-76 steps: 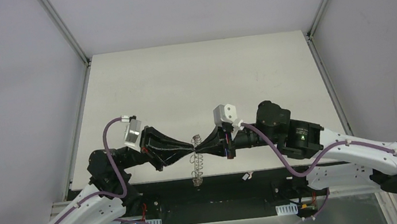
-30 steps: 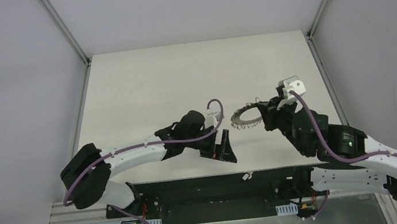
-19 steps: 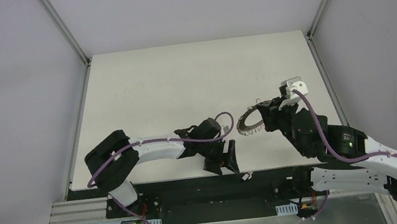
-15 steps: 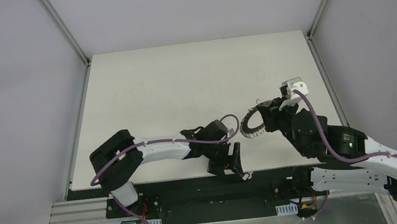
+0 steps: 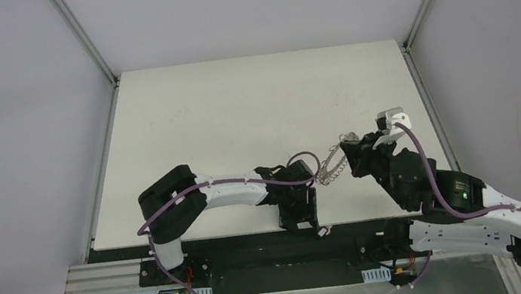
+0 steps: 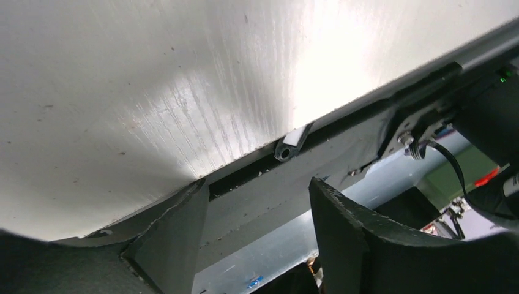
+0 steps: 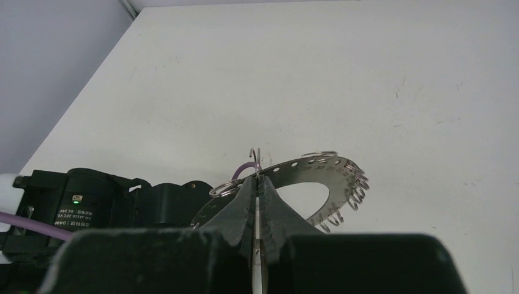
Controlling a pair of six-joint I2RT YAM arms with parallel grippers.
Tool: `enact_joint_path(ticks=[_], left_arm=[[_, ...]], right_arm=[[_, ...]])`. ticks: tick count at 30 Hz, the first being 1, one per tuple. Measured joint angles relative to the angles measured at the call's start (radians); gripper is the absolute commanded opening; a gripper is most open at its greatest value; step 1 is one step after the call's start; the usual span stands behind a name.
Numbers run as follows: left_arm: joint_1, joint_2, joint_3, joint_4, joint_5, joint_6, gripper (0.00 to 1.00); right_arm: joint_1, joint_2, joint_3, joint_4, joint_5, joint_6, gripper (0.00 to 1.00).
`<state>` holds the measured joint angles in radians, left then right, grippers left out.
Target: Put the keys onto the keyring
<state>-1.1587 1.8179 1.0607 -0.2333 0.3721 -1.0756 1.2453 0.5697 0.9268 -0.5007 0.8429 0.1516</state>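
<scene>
The keyring [image 7: 323, 173] is up off the table [image 5: 238, 112], pinched by its rim in the right gripper [image 7: 257, 181]. Those two fingers are pressed right together on the thin metal band. From the right wrist view the ring juts out beyond the fingertips, wide hole showing, little wire loops fringing its far edge. From the top view it hangs between the two arms, just left of the right gripper.

The key [image 6: 291, 144] is a tiny flat dark piece with a pale face. It lies at the very near edge of the table, right where the white top meets the dark rail [image 6: 343, 153]. From above it shows as a pale speck [image 5: 322, 232] on that black strip.

The left arm [image 5: 210, 191] stretches along the near edge, folded sharply at the elbow, wrist bent downward. The left gripper [image 6: 260, 190] points at that edge with its fingers [image 6: 177, 226] standing apart and nothing between them. The key sits ahead of the gap, untouched.

The right arm [image 5: 472, 218] reaches in from the right, forearm angled up and leftward, holding the ring close beside the left arm's wrist.
</scene>
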Motion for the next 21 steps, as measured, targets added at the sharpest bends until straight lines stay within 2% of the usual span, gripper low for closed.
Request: enact_joint_path(ticks=[12,21], left_arm=[[-0.06,0.162,0.239,-0.158,-0.092,-0.072,0.51],[-0.092,0.185,0.262,-0.246,-0.156,-0.12,0.5]], right_arm=[[0.0,-0.073,-0.035,0.016,-0.049,0.006,0.0],[0.0,-0.13,-0.051,0.015,-0.071,0.025,0.0]])
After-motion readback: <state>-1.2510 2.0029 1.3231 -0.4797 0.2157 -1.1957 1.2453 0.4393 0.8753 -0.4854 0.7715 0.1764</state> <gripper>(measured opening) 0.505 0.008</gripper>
